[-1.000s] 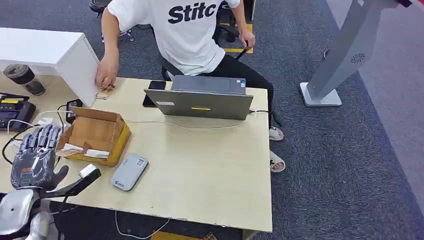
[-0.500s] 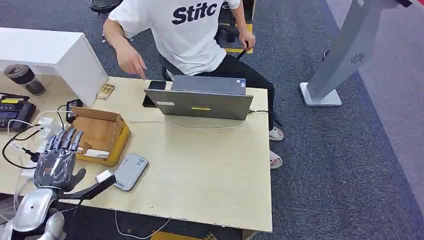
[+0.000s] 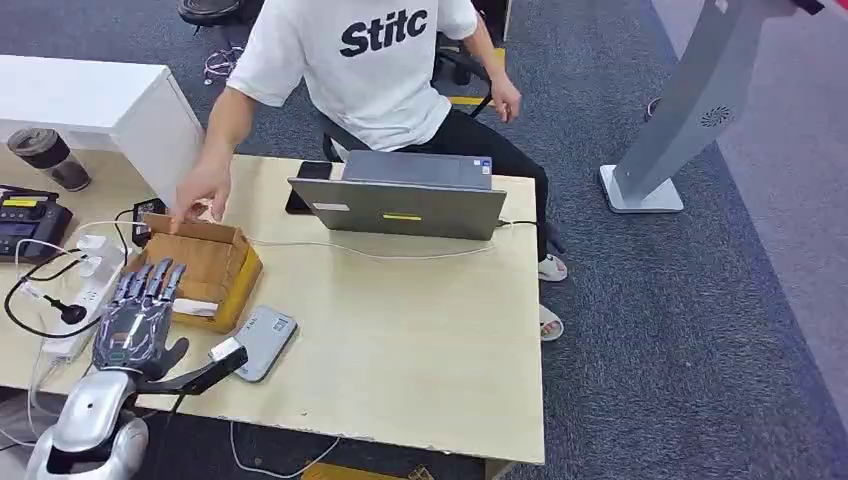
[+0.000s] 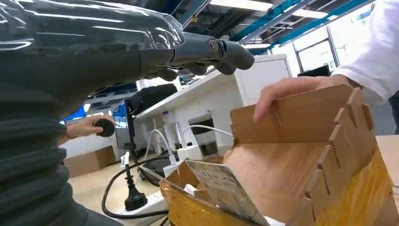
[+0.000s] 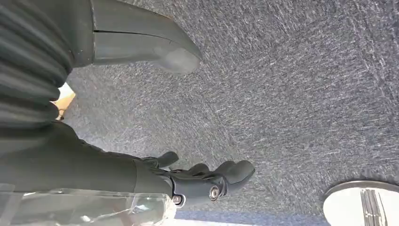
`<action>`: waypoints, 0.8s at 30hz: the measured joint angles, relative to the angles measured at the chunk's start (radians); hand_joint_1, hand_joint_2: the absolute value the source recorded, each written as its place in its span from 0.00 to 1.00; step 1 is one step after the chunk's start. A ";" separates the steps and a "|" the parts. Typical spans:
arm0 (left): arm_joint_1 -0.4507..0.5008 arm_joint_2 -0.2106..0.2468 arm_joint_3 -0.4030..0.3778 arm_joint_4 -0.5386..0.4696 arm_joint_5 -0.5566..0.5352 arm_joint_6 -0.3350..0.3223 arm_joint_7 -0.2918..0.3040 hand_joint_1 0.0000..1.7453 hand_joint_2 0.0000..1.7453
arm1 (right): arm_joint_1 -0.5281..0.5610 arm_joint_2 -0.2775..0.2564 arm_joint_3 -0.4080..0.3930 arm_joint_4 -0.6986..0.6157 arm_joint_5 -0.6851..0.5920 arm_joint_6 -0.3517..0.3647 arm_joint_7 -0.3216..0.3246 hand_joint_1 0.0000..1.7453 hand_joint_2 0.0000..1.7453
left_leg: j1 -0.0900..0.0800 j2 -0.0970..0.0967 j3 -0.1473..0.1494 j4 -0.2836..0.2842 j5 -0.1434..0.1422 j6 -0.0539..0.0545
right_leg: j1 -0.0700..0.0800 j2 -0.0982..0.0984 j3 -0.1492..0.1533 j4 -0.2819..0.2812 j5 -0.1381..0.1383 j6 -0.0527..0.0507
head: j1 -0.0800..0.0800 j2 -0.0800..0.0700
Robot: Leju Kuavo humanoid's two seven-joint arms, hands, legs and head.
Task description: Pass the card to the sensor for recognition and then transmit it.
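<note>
2 robot hands empty, left robot hand (image 3: 138, 320) fingers spread over cardboard box (image 3: 208, 262), right robot hand (image 5: 188, 181) loosely open above carpet (image 5: 301, 84)

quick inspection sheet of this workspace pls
surface: wooden table, mostly bare on the right side
job's things: cards in box; grey sensor beside it
clutter: laptop, phone, cup
hands: left hand above box's near edge, fingers apart, holding nothing; right hand hanging over carpet, empty
cables: power strip with plugs; white cable to laptop
surroundings: person's hand on box's far wall; kiosk stand
</note>
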 joint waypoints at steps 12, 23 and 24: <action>-0.037 -0.002 0.000 0.064 0.000 -0.002 -0.003 0.00 1.00 | -0.002 -0.006 0.000 0.008 0.002 0.000 0.000 0.00 1.00 | 0.000 0.000 0.000 0.000 0.000 0.000 | 0.000 0.000 0.000 0.000 0.000 0.000 | 0.000 0.000; -0.076 -0.011 0.084 0.151 0.000 0.010 -0.030 0.05 1.00 | -0.003 -0.009 0.000 0.009 0.018 0.003 -0.003 0.00 1.00 | 0.000 0.000 0.000 0.000 0.000 0.000 | 0.000 0.000 0.000 0.000 0.000 0.000 | 0.000 0.000; -0.078 -0.012 0.088 0.155 0.000 0.010 -0.035 0.05 1.00 | -0.003 -0.009 0.000 0.009 0.018 0.003 -0.003 0.00 1.00 | 0.000 0.000 0.000 0.000 0.000 0.000 | 0.000 0.000 0.000 0.000 0.000 0.000 | 0.000 0.000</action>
